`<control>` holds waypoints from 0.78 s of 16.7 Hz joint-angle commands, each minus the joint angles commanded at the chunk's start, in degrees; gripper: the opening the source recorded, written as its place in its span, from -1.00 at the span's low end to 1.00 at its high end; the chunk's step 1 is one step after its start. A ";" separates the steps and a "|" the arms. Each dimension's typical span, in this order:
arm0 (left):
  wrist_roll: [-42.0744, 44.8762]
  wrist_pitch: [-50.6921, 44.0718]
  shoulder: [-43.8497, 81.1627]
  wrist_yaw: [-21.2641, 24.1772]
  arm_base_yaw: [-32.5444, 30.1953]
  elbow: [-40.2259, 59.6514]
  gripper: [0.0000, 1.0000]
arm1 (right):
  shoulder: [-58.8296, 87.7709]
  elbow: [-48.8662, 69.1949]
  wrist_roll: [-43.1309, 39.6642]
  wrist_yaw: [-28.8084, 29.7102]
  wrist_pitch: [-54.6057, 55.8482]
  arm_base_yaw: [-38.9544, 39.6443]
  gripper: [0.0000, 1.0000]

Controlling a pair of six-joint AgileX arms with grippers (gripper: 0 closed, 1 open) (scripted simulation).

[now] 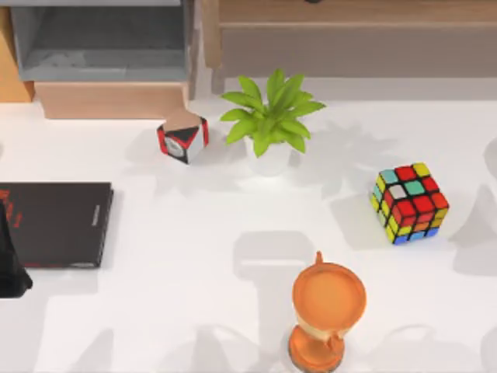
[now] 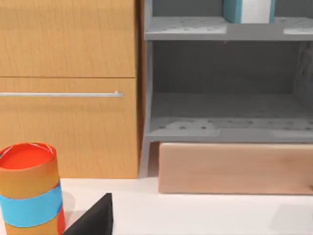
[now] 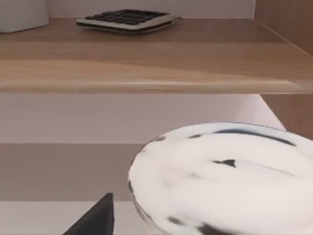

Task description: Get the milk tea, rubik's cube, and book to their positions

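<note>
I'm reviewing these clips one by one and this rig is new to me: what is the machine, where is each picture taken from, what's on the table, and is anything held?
Two robot arms with grippers work at a white table. One picture looks down from above; the other two come from a camera on each wrist. On the table are a rubik's cube, a plant, a small box, a black slab and an orange hourglass-like thing. The left arm sits at the left edge. Its camera sees a striped cup and a book on a grey shelf. The right camera faces a wooden shelf. I cannot tell whether anything is held.
</note>
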 joint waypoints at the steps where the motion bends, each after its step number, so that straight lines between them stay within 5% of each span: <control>1: 0.00 0.00 0.00 0.00 0.00 0.00 1.00 | -0.16 -0.04 0.00 -0.01 -0.12 -0.01 1.00; 8: 0.00 0.00 0.00 0.00 0.00 0.00 1.00 | -1.07 3.58 -0.07 0.89 -3.24 0.87 1.00; 13: 0.00 0.00 0.00 0.00 0.00 0.00 1.00 | -1.30 18.24 -0.12 4.64 -20.39 6.12 1.00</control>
